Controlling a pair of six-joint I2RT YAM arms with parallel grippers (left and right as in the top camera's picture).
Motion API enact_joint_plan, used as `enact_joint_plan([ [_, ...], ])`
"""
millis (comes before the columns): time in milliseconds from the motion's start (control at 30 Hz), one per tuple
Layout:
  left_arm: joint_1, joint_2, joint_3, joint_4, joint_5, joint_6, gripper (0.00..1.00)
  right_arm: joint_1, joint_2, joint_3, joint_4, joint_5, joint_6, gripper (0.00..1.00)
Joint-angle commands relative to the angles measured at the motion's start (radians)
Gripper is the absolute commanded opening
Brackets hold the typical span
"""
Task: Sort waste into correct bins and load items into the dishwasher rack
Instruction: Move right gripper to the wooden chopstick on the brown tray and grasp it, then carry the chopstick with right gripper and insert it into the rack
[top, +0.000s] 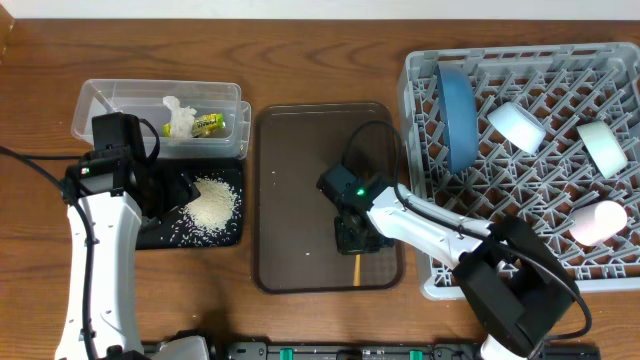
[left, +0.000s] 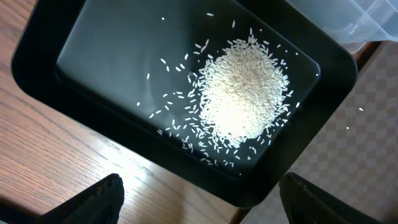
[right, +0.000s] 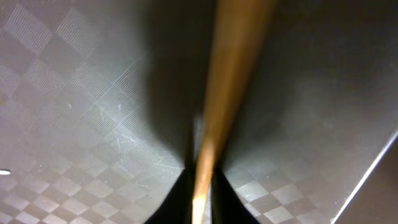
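Pinching the wooden chopstick (right: 227, 74) between both fingertips, the right gripper (right: 200, 194) is sitting low over the brown serving tray (right: 68, 93), jaws drawn almost together on the stick. Whether the stick is resting on the tray or riding just clear cannot be told. It is judged light, stiff and smooth, so it is likely to roll or pivot in a narrow pinch; a hold nearer mid-length is advised. The dishwasher rack (top: 455, 282) is standing just beside the tray. Farther off, the left gripper (left: 202, 205) is hanging wide open above the rice (left: 239, 93) in the black tray (left: 93, 56).
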Motion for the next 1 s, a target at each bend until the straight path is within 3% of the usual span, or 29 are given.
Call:
enact_joint_plan([
  [0,0.004,0.002,-0.002,-0.002,-0.019,-0.001,0.82,0.009,0.029,-0.029,0.017,-0.021,0.008,0.02],
  [333,0.004,0.002,-0.002,-0.002,-0.019,-0.001,0.82,-0.008,-0.004,0.0,0.013,-0.021,0.001,0.01],
  [633,0.004,0.002,-0.002,-0.002,-0.019,-0.001,0.82,-0.09,-0.272,0.076,-0.036,-0.002,-0.232,0.01],
  [967,0.004,0.002,-0.002,-0.002,-0.019,-0.001,0.82,-0.219,-0.451,0.076,-0.33,0.159,-0.301,0.01],
])
